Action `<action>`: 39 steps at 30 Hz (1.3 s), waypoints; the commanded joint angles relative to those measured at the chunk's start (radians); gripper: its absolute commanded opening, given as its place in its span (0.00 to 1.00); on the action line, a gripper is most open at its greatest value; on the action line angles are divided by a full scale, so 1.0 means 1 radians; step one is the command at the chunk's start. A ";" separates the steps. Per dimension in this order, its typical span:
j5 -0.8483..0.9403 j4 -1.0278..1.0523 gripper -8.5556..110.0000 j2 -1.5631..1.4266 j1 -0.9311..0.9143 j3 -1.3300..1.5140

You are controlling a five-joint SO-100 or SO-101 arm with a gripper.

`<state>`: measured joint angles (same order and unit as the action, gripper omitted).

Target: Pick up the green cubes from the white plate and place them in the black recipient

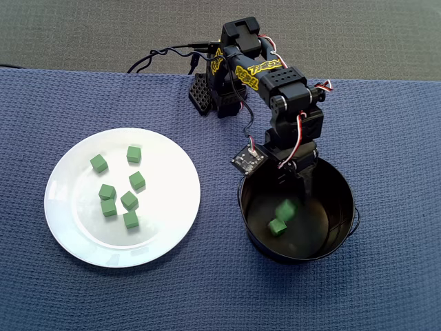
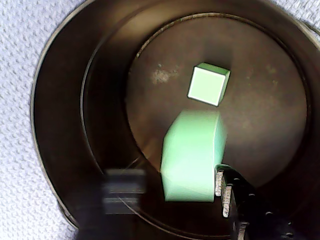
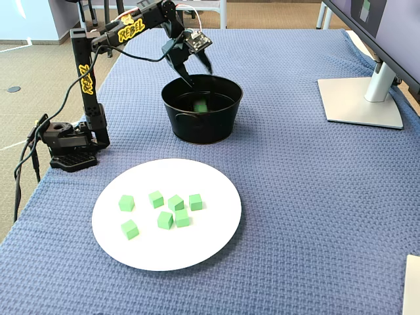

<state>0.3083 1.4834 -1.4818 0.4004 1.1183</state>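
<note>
my two-finger black gripper hangs just inside the mouth of the round black metal pot, jaws pointing down. in the wrist view the jaws stand wider than the cube between them: one jaw is a blurred smear on the left with a gap beside it, and the toothed jaw on the right sits at the cube's edge. i judge the grip let go. whether that blurred green cube touches the toothed jaw i cannot tell. it looks loose in the overhead view as well, a soft smear above the pot floor.

a second small matte green cube lies flat on the pot's dark shiny bottom, sharp and at rest, apart from the first.

outward from there, what my next reach turns on: the large glossy white round plate sits well apart from the pot, to its left in the overhead view. seven green cubes wait on it. cubes have no long axis, so jaw angle matters little. spacing matters more. four cubes crowd together near the plate's middle, while the cube nearest the pot stands clear of its neighbours. i judge that one the easier pick, with room for both jaws.
</note>
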 commanded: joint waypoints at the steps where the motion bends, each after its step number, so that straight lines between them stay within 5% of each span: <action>1: 0.006 -0.018 0.38 -0.057 -0.023 0.005; 39: 0.037 0.009 0.36 -0.123 -0.078 0.038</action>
<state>0.3359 1.4818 -1.5125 0.3482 1.1536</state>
